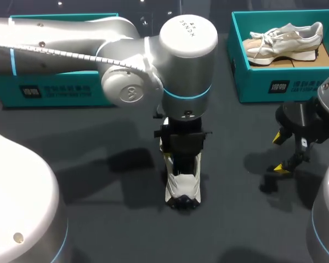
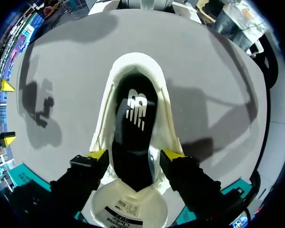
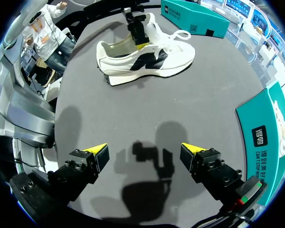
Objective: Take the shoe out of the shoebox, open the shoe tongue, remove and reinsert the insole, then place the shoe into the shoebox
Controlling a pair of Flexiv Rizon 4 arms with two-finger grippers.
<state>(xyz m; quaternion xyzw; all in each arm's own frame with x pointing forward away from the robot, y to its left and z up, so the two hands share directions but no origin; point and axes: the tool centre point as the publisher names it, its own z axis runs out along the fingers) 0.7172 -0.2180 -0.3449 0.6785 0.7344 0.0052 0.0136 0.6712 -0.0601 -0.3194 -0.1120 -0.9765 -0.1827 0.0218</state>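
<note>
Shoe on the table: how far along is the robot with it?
Done: shoe is out, on the table. In hand: left end effector sits at its opening, tongue pulled back, insole inside. Left, it seems: insole out and back, then reboxing.

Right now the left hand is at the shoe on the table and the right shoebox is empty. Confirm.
Not empty: the head view shows a second shoe lying in the right shoebox. The left hand is at the shoe on the table, as stated.
</note>
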